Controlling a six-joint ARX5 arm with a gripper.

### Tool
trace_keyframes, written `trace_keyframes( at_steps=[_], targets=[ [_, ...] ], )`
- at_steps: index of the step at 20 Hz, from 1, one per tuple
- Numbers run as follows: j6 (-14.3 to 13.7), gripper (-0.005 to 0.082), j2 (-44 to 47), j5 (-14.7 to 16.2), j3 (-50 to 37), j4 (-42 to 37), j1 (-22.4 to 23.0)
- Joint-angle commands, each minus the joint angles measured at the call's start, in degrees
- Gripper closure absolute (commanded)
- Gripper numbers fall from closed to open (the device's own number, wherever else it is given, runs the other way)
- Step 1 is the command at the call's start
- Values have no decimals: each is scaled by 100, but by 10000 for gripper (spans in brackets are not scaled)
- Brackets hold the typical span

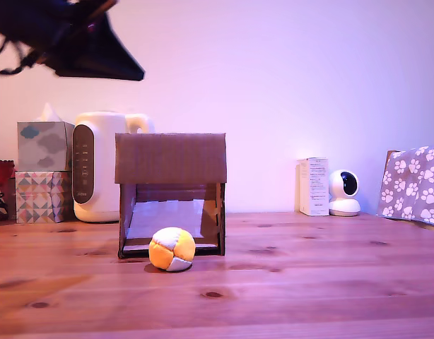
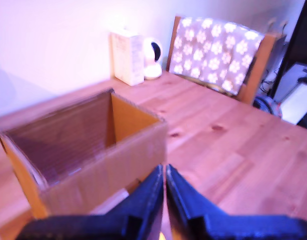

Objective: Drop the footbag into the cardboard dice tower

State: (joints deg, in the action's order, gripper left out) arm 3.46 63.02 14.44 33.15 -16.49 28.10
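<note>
— One arm, one ball, one box: what does the exterior view give you?

— The brown corrugated cardboard dice tower [image 1: 170,194] stands on the wooden table [image 1: 309,282], with a wide plain upper band and a front opening showing a pale sloped ramp. The small stitched footbag of yellow-orange and white panels [image 1: 172,248] lies on the table just in front of that opening, touching or nearly touching the tower's base. High above the tower, toward the exterior view's left, hangs the dark gripper [image 1: 97,53], well clear of the ball.

— Anything else around the tower?

— Behind it on the exterior view's left sits a white kettle-like appliance [image 1: 97,166] beside patterned tissue boxes [image 1: 42,169]. Well off to its right are a white carton [image 1: 314,186], a small white camera [image 1: 343,192] and a paw-print cloth [image 1: 413,185].

— And the wrist view?

— It looks down into the tower's open top [image 2: 83,135], empty as far as I can see. The blue fingers [image 2: 143,200] are pressed together with only a thin seam between them, and nothing is held.

— So which step is this?

— I judge that the drop has already been made: the ball sits on the table while the gripper rides empty above the tower.

— What does the next move call for?

— Probably just drawing the empty, closed gripper away without nudging the ball under the ramp.
</note>
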Motion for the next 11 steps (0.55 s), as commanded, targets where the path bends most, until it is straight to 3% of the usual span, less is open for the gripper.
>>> trace_keyframes(
  at_steps=[1, 5, 7, 11],
  targets=[
    [111, 793, -125, -140, -417, -258, 4],
    [227, 793, -551, -457, -1187, -505, -59],
    [433, 793, -774, -605, -1451, -481, -151],
    [597, 793, -1355, -647, -1860, -398, -369]
  ],
)
